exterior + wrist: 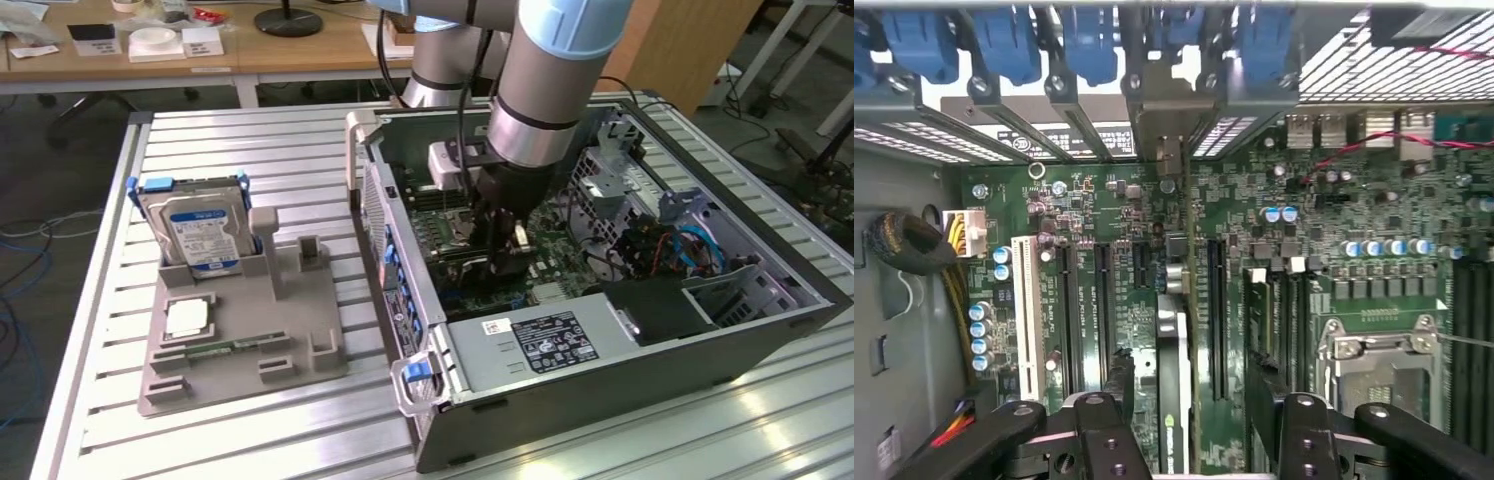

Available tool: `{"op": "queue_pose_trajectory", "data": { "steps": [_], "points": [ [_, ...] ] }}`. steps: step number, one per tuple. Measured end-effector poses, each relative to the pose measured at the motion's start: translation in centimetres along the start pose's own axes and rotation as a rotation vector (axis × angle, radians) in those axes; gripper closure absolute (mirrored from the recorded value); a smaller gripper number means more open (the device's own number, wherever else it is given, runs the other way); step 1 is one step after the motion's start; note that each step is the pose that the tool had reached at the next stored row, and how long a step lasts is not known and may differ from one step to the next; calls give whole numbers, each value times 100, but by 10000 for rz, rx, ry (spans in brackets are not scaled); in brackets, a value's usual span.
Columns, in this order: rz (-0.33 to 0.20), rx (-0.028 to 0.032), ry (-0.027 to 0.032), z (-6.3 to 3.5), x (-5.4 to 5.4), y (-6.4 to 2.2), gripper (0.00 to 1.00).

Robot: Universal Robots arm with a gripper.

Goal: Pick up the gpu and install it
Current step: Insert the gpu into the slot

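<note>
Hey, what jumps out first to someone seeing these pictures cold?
The open computer case on the slatted metal table, with the robot arm reaching down into it. The gripper holds the gpu edge-on over the green motherboard. On the exterior view's left, a hard drive stands in a grey holder.

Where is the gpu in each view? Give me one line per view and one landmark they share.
Exterior view: the gpu is inside the open computer case, directly under the gripper, which largely covers it.
Wrist view: the gpu is seen edge-on, standing over the expansion slots.
Shared landmark: the green motherboard.
</note>
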State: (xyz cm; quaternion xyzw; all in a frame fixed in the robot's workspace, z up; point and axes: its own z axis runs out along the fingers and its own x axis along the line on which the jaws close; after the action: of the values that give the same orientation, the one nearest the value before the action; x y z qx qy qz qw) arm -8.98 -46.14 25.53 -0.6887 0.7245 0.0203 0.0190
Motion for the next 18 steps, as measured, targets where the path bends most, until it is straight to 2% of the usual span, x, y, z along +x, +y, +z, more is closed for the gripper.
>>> {"op": "queue_pose_trajectory", "data": {
  "steps": [7,14,18],
  "points": [
    [-1,9,-34,-246,-14,1,42],
    [-45,34,-102,-383,-21,1,42],
    [-52,40,-112,-486,-27,1,42]
  ]
}}
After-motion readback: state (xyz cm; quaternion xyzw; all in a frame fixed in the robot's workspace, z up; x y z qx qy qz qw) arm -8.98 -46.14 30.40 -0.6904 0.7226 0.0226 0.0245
